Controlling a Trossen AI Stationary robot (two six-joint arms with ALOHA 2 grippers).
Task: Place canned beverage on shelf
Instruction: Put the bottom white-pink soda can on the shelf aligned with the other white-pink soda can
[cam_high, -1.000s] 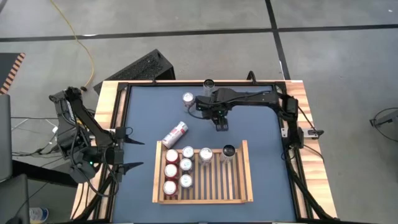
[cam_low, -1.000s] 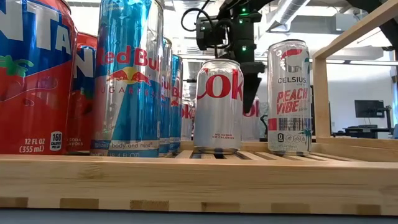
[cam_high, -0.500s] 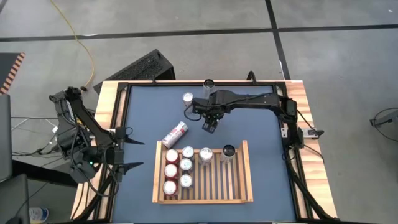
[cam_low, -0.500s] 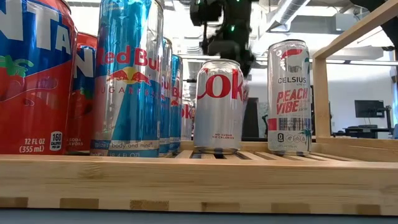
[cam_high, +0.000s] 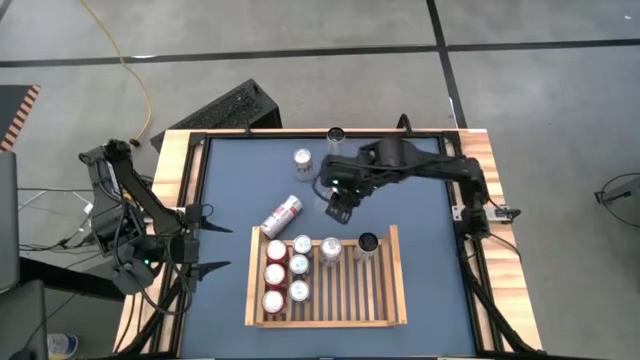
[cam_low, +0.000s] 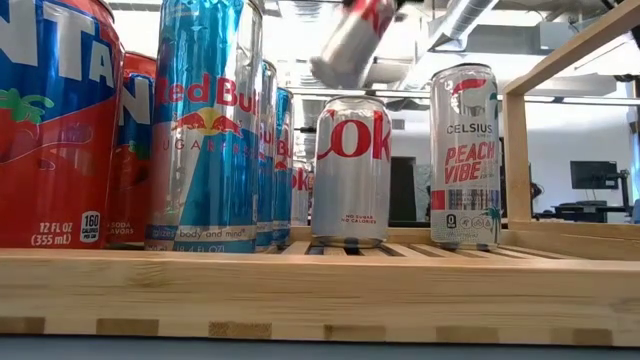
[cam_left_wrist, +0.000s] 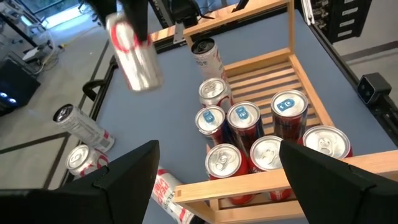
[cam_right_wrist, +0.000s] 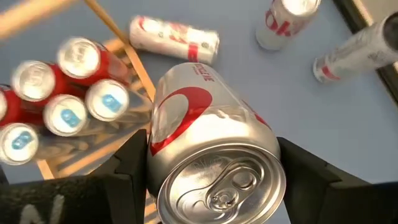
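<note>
Shelf (cam_high: 398, 275) holds eight cans; right pincer (cam_high: 340, 205) grips a ninth can (cam_right_wrist: 211, 162) above the worktop (cam_high: 420, 200); left pincer (cam_high: 205, 240) idles open; three remain outside.

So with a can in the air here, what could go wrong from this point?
1. The right gripper holds the silver-and-red can tilted above the blue table; it could tip over if set down like that.
2. The flat light-wood slatted shelf already has upright cans along its far row, so the descending can may knock one over.
3. The lying slim can beside the shelf could be bumped.
</note>
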